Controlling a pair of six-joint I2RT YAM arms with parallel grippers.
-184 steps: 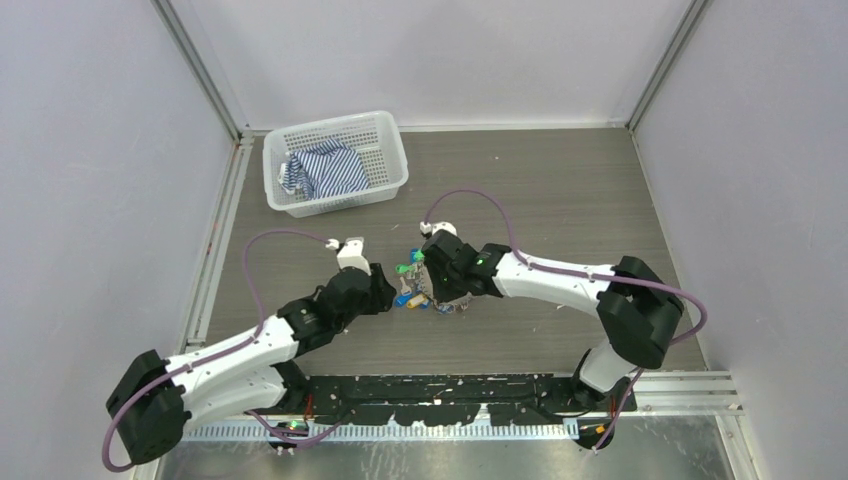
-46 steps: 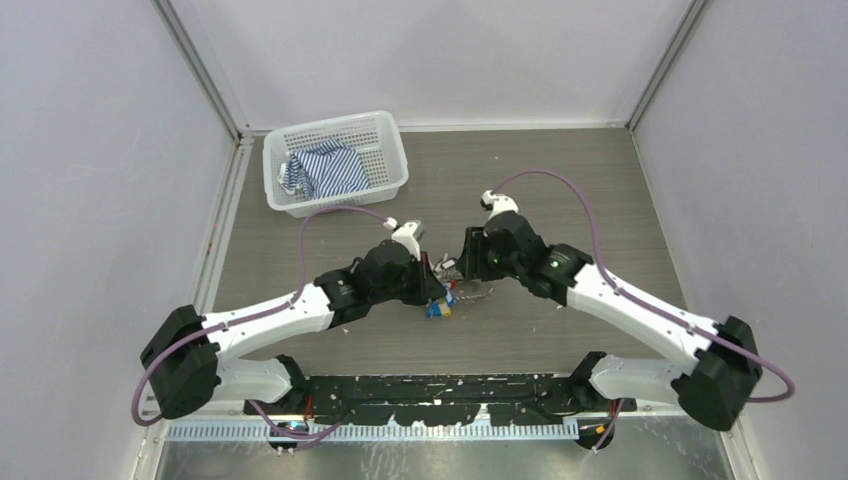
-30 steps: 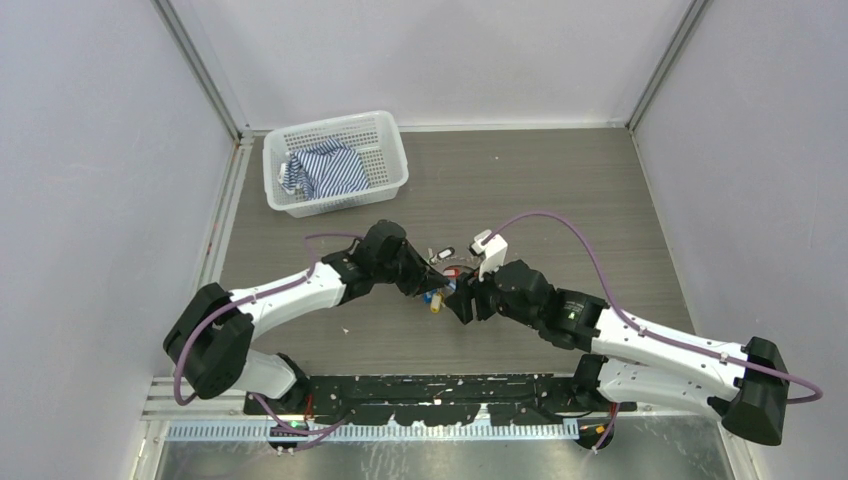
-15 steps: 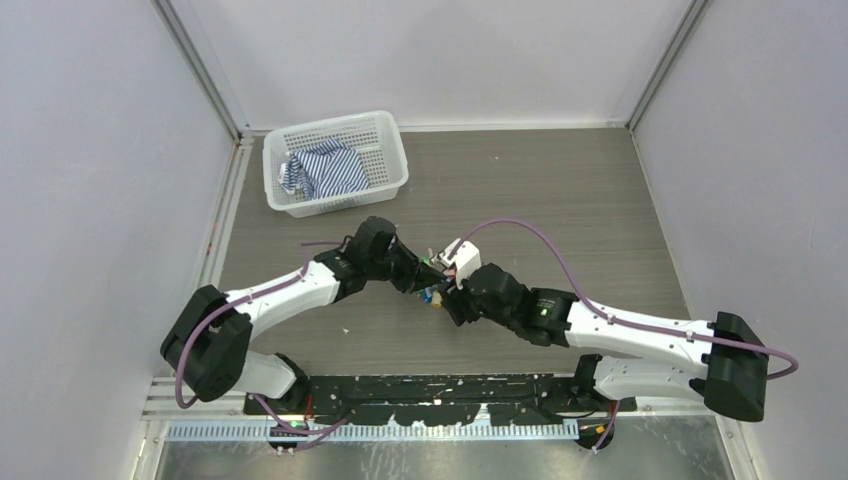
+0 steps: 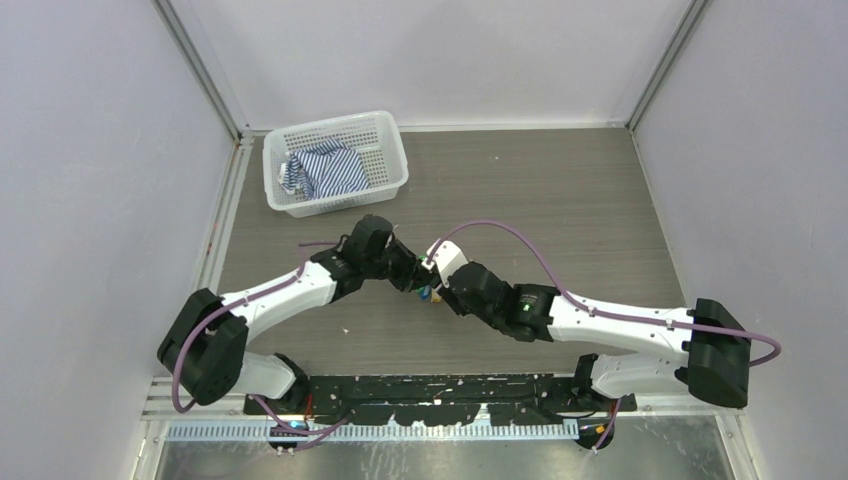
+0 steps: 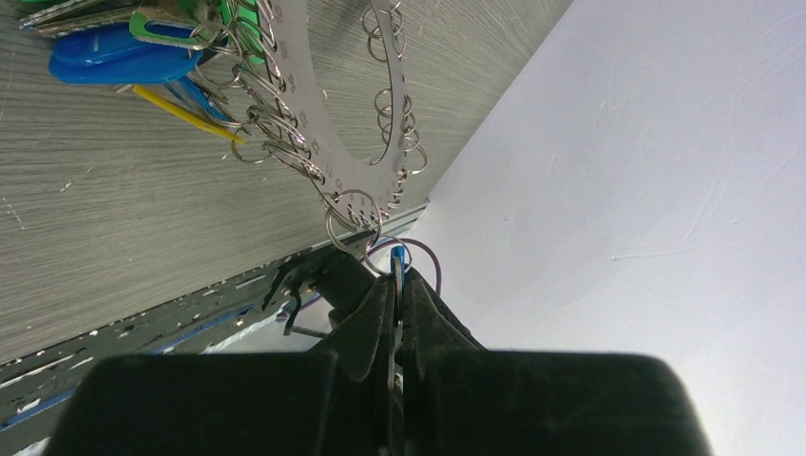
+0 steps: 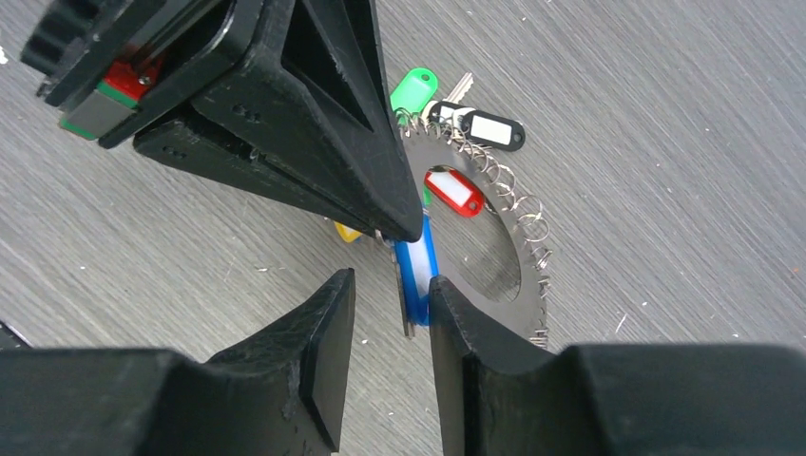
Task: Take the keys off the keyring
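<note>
The keyring (image 6: 323, 85) lies near the middle of the bench (image 5: 560, 200), a little toward its near edge. The keys (image 7: 462, 87) and their tags are gathered on one part of it. I see no key lying free, so I judge that nearly all the work is left. The left pincer (image 7: 394, 223) is closed on a blue tag (image 7: 416, 271). The right pincer (image 7: 390, 283) stands parted around this same tag, not gripping yet.

shiny metal keyring (image 6: 333, 104), glossy plastic tags (image 7: 454, 192), seemingly wooden table (image 7: 618, 114).
</note>
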